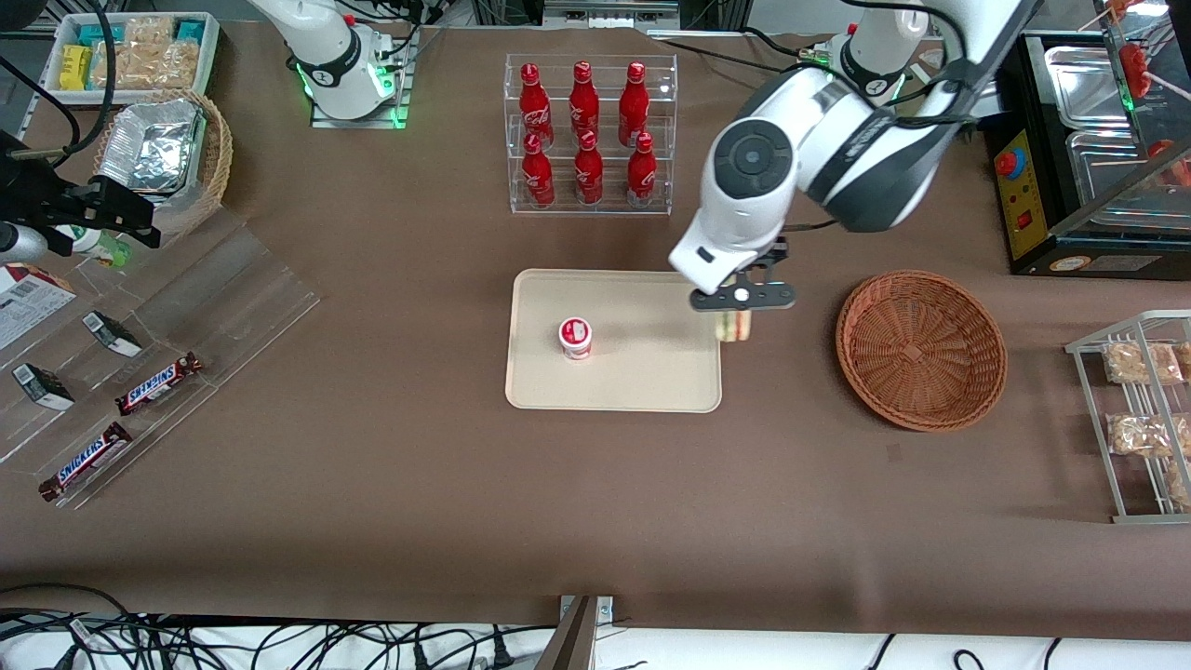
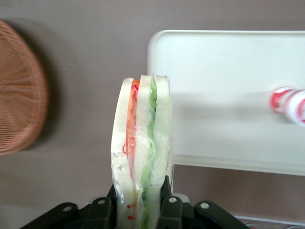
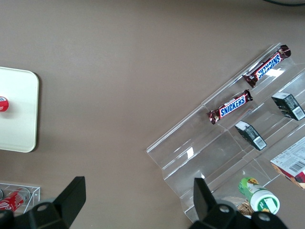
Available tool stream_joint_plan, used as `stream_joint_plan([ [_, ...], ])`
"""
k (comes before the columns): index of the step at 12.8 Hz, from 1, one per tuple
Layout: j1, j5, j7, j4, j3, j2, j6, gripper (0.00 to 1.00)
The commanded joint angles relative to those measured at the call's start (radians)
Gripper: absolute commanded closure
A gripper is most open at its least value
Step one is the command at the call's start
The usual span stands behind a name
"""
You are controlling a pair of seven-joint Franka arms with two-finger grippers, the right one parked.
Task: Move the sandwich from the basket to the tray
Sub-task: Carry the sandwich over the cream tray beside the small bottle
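Pincer: I see my pincer (image 1: 735,316) raised off the tabletop (image 1: 372,484), over the tray edge that faces the basket, its fingers (image 2: 102,210) clamped on the sandwich.
Sandwich: the wrapped wedge sandwich (image 1: 732,326) hangs in the pincer's grip, standing on end; in the wrist view its bread slices and red, orange and green filling (image 2: 141,157) rise straight out from between the fingers.
Tray: the cream-beige tray (image 1: 642,372) lies directly under and beside the pincer, reaching away toward the parked arm's end; the sandwich sits right at its rim (image 2: 157,95), and I cannot tell whether it is over the tray or just off it.
Cup: a small red-and-white lidded cup (image 1: 575,338) stands on the tray, well apart from the pincer.
Basket: the reddish-brown wicker basket (image 1: 921,349) rests on the tabletop near the pincer, toward the working arm's end, with nothing visible inside.
Bottle rack: a clear acrylic rack of red Coca-Cola bottles (image 1: 589,135) stands farther from the front camera than the pincer.
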Motion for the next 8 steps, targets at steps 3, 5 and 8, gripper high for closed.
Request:
stream_joint_plan([
  [3,-0.113,0.144,-0.176,0.023,0.007,0.157,0.133,0.66],
  [5,-0.13,0.241,-0.235,0.026,0.007,0.218,0.152,0.66],
  [8,-0.141,0.306,-0.278,0.026,0.009,0.264,0.207,0.66],
])
